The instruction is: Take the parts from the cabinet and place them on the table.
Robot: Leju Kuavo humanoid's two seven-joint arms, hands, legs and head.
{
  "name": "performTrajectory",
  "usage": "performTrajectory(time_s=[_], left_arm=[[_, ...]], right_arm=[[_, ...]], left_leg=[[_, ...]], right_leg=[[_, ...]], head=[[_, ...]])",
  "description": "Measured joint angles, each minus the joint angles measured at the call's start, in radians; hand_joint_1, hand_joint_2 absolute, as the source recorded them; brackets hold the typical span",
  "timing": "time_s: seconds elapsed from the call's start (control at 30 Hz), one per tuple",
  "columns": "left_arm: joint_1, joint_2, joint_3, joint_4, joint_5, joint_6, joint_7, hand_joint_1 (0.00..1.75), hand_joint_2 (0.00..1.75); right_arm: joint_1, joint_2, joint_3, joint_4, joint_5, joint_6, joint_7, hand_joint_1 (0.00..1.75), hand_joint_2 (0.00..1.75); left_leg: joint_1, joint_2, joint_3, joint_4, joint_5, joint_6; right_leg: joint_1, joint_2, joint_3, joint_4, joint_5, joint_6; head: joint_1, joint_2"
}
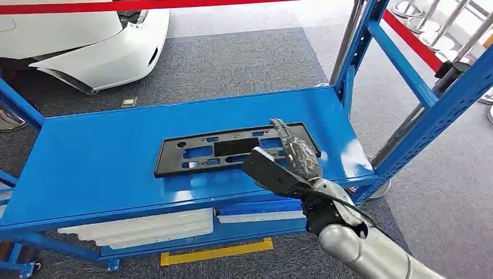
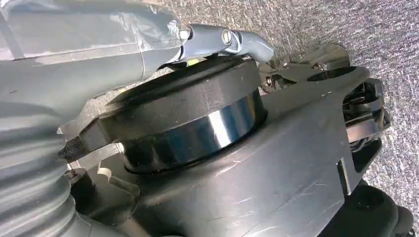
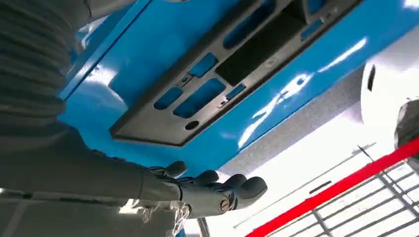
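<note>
shelf: blue metal shelf (image 1: 87, 163) on a blue rack, right under the right hand (image 1: 290, 160) | on it: one flat black plate with holes (image 1: 232, 148), lying flat, just left of the hand and partly under it | below the hand: lower shelf with white parts (image 1: 139, 228) | floor: grey carpet (image 1: 244, 64)

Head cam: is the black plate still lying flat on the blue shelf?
Yes: the black plate lies flat on the blue shelf, with the right hand over its end.

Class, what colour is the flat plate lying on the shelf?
Black plate, on a blue shelf; clearest in the head view.
</note>
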Motion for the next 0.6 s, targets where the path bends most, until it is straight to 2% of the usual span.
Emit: performTrajectory(time_s=[0.13, 0.37, 0.5, 0.6], left_arm=[[-0.001, 0.000, 0.000, 0.000, -0.007, -0.001, 0.002, 0.00, 1.75], [-0.001, 0.000, 0.000, 0.000, -0.008, -0.004, 0.003, 0.00, 1.75], [-0.002, 0.000, 0.000, 0.000, -0.010, -0.007, 0.003, 0.00, 1.75], [-0.002, 0.000, -0.001, 0.000, -0.010, -0.007, 0.003, 0.00, 1.75]], right_arm=[[-0.022, -0.014, 0.040, 0.005, 0.028, 0.073, -0.046, 0.00, 1.75], [-0.036, -0.023, 0.081, 0.043, 0.025, 0.084, -0.124, 0.00, 1.75], [-0.053, -0.026, 0.099, 0.089, 0.039, 0.078, -0.203, 0.00, 1.75], [-0.060, -0.027, 0.110, 0.122, 0.044, 0.075, -0.222, 0.00, 1.75]], left_leg=[[0.000, 0.000, 0.000, 0.000, 0.000, 0.000], [0.000, -0.001, -0.001, 0.000, 0.000, 0.000], [0.000, -0.001, -0.001, 0.000, 0.000, 0.000], [0.000, -0.001, -0.001, 0.000, 0.000, 0.000]], right_leg=[[0.000, 0.000, 0.000, 0.000, 0.000, 0.000], [0.000, -0.001, 0.000, 0.000, 0.000, 0.000], [0.000, -0.001, 0.000, 0.000, 0.000, 0.000], [0.000, -0.001, 0.000, 0.000, 0.000, 0.000]], head=[[0.000, 0.000], [0.000, 0.000], [0.000, 0.000], [-0.001, 0.000]])
